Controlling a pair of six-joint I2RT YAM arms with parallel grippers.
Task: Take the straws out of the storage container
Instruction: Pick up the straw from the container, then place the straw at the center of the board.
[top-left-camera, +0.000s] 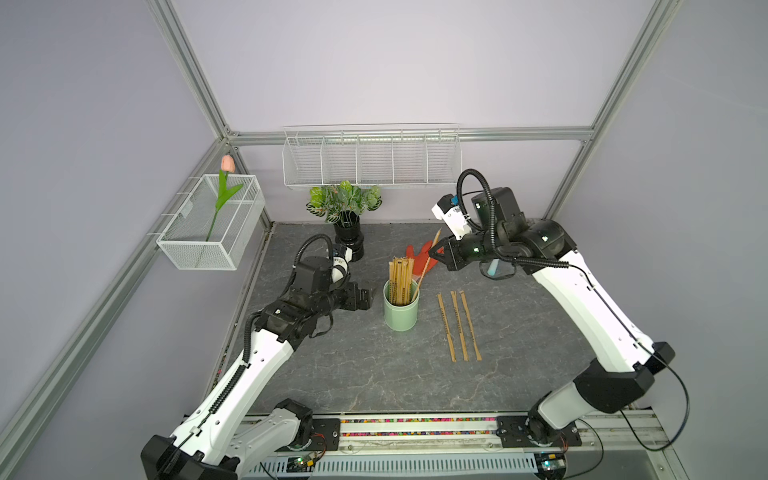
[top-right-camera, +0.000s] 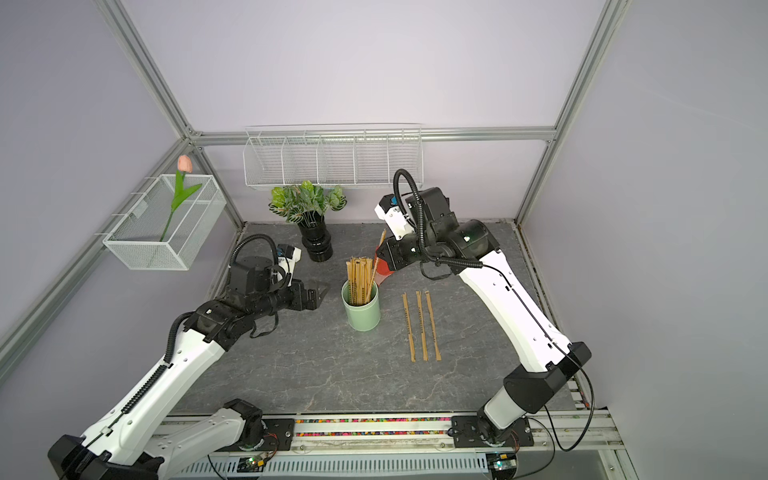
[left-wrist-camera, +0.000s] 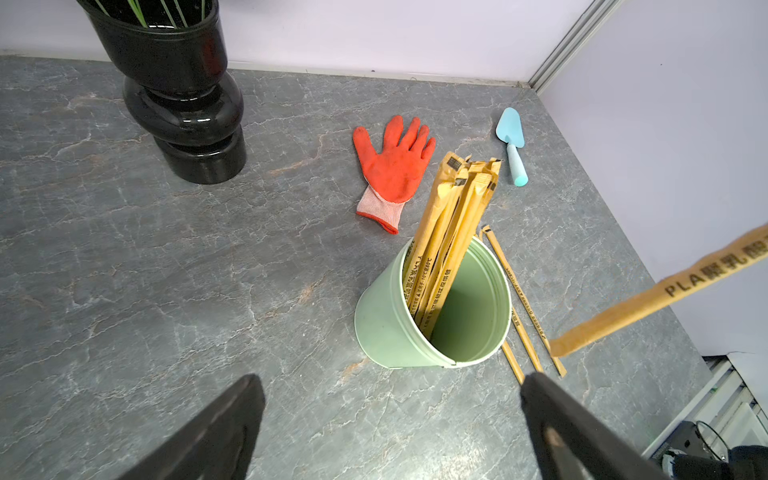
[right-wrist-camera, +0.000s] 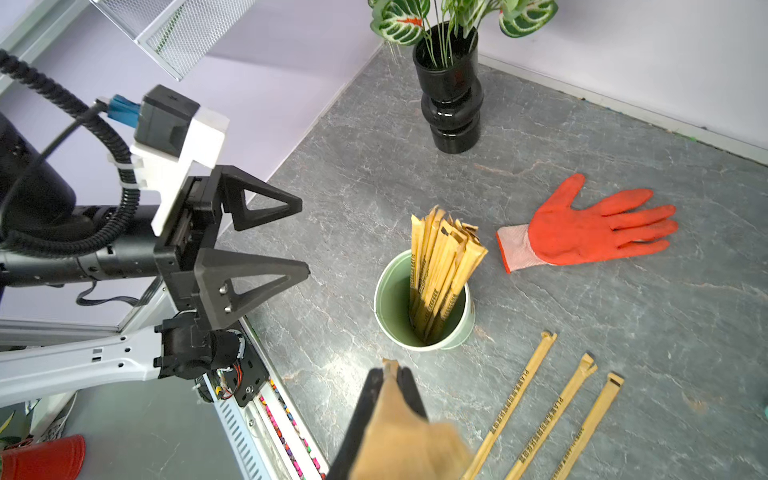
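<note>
Right fingers (right-wrist-camera: 361, 411) pinch one straw (right-wrist-camera: 399, 430) near the green cup (right-wrist-camera: 390, 299).

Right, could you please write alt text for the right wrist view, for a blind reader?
The right gripper is shut on one paper-wrapped straw. Beyond it, a mint cup holds a bundle of straws; three more straws lie beside it, near an orange glove.

We noted both top views set high at the front, looking down and back across the whole table (top-left-camera: 332, 374). Wrist cameras sat near, low, angled down; we saw both share the storage container (left-wrist-camera: 386, 328), red glove (left-wrist-camera: 395, 166), black vase (left-wrist-camera: 183, 104)
</note>
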